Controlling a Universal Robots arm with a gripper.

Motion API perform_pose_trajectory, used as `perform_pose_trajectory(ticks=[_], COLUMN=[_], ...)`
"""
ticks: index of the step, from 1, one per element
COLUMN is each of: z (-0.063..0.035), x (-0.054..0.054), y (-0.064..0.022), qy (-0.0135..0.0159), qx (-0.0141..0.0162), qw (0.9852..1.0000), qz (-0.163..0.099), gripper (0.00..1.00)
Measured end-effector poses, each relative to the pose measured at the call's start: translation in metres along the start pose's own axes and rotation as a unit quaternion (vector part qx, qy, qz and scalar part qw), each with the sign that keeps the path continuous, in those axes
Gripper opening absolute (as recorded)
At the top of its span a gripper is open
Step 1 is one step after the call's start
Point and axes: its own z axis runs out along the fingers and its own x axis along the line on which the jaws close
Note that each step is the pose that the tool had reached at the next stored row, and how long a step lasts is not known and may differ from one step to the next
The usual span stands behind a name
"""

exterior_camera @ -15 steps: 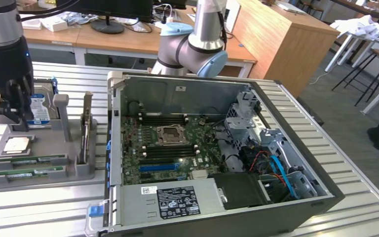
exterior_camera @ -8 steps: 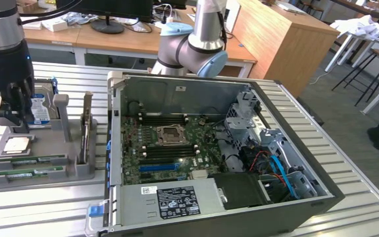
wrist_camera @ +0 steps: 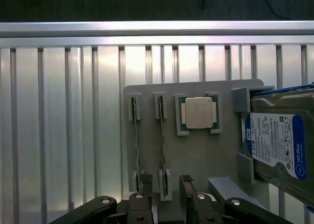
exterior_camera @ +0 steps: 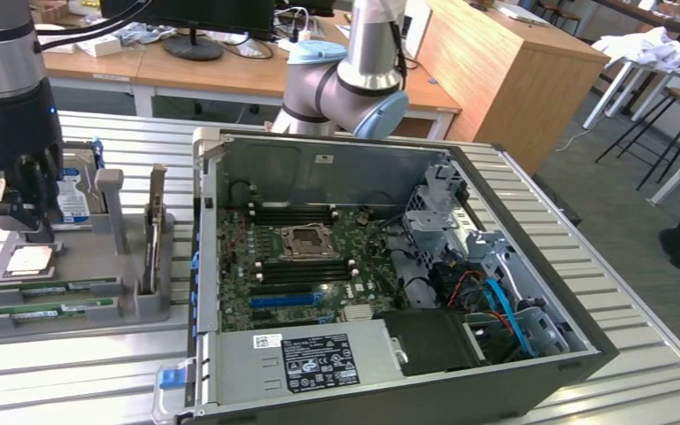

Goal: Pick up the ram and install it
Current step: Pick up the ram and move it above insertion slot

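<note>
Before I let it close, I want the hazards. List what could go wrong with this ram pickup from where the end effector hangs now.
1. Two sticks stand close together in the tray. The open end effector appears to straddle one ram stick, so a finger could clip the neighbouring stick.
2. The processor and hard drive sit on the same tray, and a sideways drift might knock them.

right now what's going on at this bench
A robot arm's gripper hangs open above a grey parts tray beside an open computer case. In the wrist view its fingers line up on either side of the ram stick nearest the processor chip. Nothing is held, and the ram is not yet in the case.
</note>
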Motion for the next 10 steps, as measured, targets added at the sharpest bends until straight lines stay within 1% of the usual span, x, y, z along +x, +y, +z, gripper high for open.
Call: perform_pose_trajectory(ticks=[10], z=[0.0084], x=[0.0002], y=[-0.0001], qy=[0.0], qx=[0.0], qw=[1.0], qz=[0.0], gripper=[0.36])
